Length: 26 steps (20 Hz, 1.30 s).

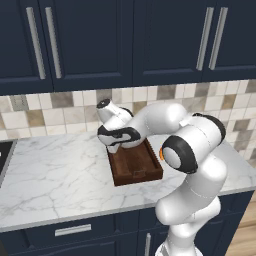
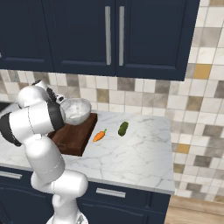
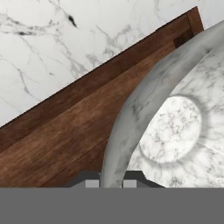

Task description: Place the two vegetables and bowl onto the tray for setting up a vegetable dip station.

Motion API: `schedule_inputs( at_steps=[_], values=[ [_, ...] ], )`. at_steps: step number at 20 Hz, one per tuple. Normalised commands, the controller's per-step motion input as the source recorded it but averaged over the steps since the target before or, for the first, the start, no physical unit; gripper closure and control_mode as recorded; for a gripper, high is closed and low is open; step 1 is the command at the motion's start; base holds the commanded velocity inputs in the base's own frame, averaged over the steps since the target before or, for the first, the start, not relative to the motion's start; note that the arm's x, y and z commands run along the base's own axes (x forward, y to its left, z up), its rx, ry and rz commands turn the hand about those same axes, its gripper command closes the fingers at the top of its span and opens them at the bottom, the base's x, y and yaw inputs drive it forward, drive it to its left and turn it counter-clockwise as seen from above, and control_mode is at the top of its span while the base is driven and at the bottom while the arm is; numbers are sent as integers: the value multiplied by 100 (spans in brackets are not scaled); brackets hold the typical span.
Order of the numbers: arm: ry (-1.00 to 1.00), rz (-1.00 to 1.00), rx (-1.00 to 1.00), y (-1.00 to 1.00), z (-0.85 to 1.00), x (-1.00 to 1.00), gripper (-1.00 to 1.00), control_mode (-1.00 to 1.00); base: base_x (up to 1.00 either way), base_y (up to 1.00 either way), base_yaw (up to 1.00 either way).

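My claw [image 3: 110,183] is clamped on the bowl [image 3: 175,127] rim, bowl hanging over the far end of the tray [image 3: 65,140], tilted. Risks: rim grip is off-centre, so bowl could swing or slip; if let go too high it may rock onto tray edge. Carrot [image 2: 99,135] & cucumber [image 2: 123,128] lie on counter [image 2: 135,153] just right of tray, not yet moved. Fingertips mostly cut off in hand view; arm blocks bowl in left base view.

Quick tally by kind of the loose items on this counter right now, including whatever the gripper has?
Vegetables: 2, carrot and cucumber, both on the counter
Bowls: 1, bowl, held by its rim over the tray
Trays: 1, tray
Total: 4
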Motion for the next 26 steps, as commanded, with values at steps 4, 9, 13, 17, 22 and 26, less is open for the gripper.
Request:
schedule_inputs(
  at_steps=[4,9,13,17,22,26],
  values=[
    [0,-1,-3,-1,-6,16,100,-100,0,0,0],
    [0,0,-1,0,-6,15,100,-100,0,0,0],
    [0,0,0,0,-6,16,100,-100,0,0,0],
    [0,0,0,0,-9,14,100,-100,0,0,0],
    [0,0,0,0,-10,8,100,-100,0,0,0],
    [1,-1,0,0,-15,0,100,-100,0,0,0]
  ],
)
